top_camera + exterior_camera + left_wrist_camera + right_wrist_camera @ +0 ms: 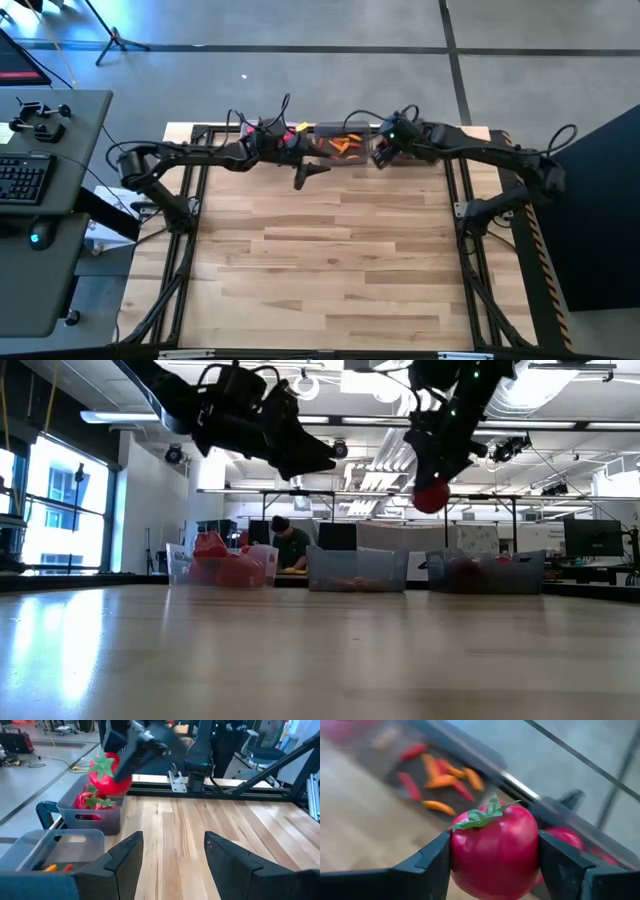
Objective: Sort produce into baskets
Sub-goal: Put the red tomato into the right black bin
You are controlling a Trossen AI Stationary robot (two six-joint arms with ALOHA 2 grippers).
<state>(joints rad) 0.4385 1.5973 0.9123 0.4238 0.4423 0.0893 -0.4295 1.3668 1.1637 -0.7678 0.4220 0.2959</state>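
Note:
Three baskets stand in a row on the table's far edge. The clear one (222, 565) on the left holds red peppers, the middle one (357, 570) small orange and red chili peppers (440, 775), and the right one (485, 570) tomatoes (92, 802). My right gripper (495, 855) is shut on a red tomato (431, 495) with a green top, in the air near the right basket's left end. My left gripper (172, 855) is open and empty, above the table just in front of the left and middle baskets (305, 175). My right gripper pinches the tomato by two opposite sides (457, 855) between its two fingers. The fingers slant down from above (135, 750). The tomato is lifted clear of the table and baskets, and its green top (485, 815) faces away from the wrist.
The table's wide wooden surface (330, 260) lies in front of the baskets, toward the near edge. Dark frame rails (185, 230) run along the table's left and right sides. A desk with a keyboard (25, 175) stands off the table's left. A person (290, 545) sits far behind the table.

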